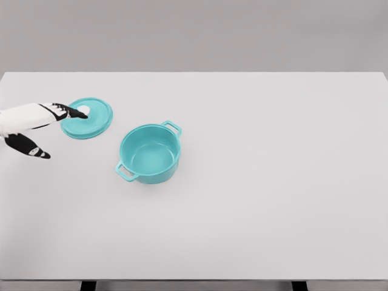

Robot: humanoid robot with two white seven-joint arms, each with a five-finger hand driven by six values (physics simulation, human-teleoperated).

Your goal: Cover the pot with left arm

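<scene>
teal pot uncovered, lid beside it, left hand fingers spread over lid

I find no legible text, labels, brands, numbers or signs anywhere in the head view. Pot: plain teal, unmarked on what I can see. Lid, at about 10 o'clock from the pot: plain teal, pale knob, no print. Tabletop: blank.

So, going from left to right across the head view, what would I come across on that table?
Left hand → teal lid, which its fingers reach over → open teal pot, all on the white table.
</scene>
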